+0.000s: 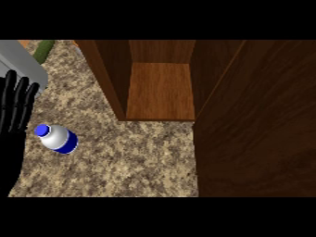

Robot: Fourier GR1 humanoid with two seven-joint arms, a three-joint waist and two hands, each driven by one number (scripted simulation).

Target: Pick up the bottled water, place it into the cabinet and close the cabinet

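**Bottle stands on the counter, cabinet wide open**

We look steeply down on a speckled granite counter, beige and brown, filling the lower left of the view. At 12 o'clock sits the wooden cabinet, its inside bare and lit. Its dark door swings out at 3 o'clock, covering the whole right side. At 10 o'clock lies a grey slab with a rounded corner, and just past it, at 11 o'clock, a green thing, too little showing to name. The bottled water stands at 9 o'clock, blue cap up, on open counter in front of the cabinet. Just beside it, the left hand rests at the left edge, fingers straight and released, grasping nothing. Only 1 hand shows.
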